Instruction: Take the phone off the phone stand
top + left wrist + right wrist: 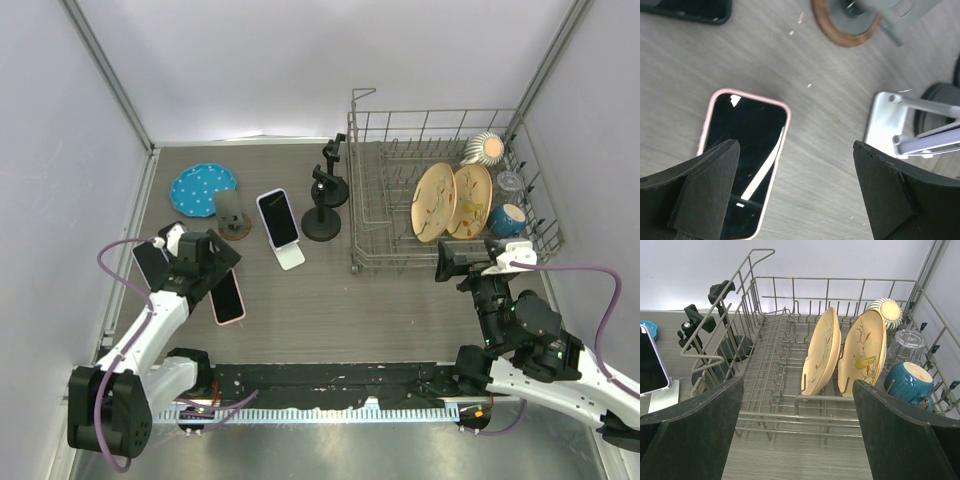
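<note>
A phone in a pale case (278, 218) leans screen-up on the white phone stand (291, 256) in the middle of the table. In the left wrist view the stand's base (885, 122) is at the right, with the phone's edge (935, 143) above it. My left gripper (220, 264) is open and empty, hovering left of the stand over a pink-cased phone (228, 298) that lies flat (742, 165). My right gripper (452, 262) is open and empty in front of the dish rack; its view shows the phone (651, 362) at the far left.
A black phone (150, 262) lies at the left. An empty grey phone stand with a round brown-rimmed base (234, 216), a blue dotted plate (203, 189) and a black clamp stand (323, 200) stand behind the phone stand. A wire dish rack (360, 215) holds plates, a blue mug and a bowl.
</note>
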Tool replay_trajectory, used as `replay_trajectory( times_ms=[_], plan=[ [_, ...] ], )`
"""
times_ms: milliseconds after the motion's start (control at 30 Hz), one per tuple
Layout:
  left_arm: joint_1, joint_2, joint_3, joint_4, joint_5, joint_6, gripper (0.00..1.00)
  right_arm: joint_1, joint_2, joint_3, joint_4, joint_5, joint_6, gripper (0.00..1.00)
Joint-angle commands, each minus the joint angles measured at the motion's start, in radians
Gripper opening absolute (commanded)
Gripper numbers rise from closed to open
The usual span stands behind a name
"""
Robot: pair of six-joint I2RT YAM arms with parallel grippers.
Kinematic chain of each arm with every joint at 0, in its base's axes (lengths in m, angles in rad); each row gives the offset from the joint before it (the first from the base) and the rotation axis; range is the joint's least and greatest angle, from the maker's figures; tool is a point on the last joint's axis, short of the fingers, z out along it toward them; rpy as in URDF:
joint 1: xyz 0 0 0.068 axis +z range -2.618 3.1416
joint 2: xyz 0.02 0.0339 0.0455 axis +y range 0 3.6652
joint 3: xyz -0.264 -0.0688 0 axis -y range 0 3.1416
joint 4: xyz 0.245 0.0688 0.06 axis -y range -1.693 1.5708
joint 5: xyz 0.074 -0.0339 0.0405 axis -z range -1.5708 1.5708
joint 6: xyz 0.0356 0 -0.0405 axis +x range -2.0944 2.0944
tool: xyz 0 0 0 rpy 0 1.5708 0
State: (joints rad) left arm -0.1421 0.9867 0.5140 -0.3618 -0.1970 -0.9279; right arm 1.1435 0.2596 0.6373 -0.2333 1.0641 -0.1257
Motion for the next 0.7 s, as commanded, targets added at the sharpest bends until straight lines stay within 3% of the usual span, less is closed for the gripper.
replay_trajectory(
  times_ms=[0, 200, 433, 667],
  plan=[
    [0.004, 0.018, 0.03, 0.202, 0.022, -0.002, 1.0, 0.002, 0.013, 0.009, 0.017, 0.016, -0.003, 0.95],
    [0.062, 0.122, 0.054, 0.319, -0.004, -0.087, 1.0, 0.002, 0.012, 0.007, 0.017, 0.014, -0.003, 0.95],
    [0.137, 0.205, -0.026, 0.71, 0.037, -0.172, 0.99, 0.002, 0.01, 0.005, 0.019, 0.01, -0.006, 0.95],
    [0.213, 0.434, -0.019, 0.955, 0.133, -0.216, 0.97, 0.002, 0.006, 0.005, 0.018, 0.005, -0.006, 0.95]
  ],
)
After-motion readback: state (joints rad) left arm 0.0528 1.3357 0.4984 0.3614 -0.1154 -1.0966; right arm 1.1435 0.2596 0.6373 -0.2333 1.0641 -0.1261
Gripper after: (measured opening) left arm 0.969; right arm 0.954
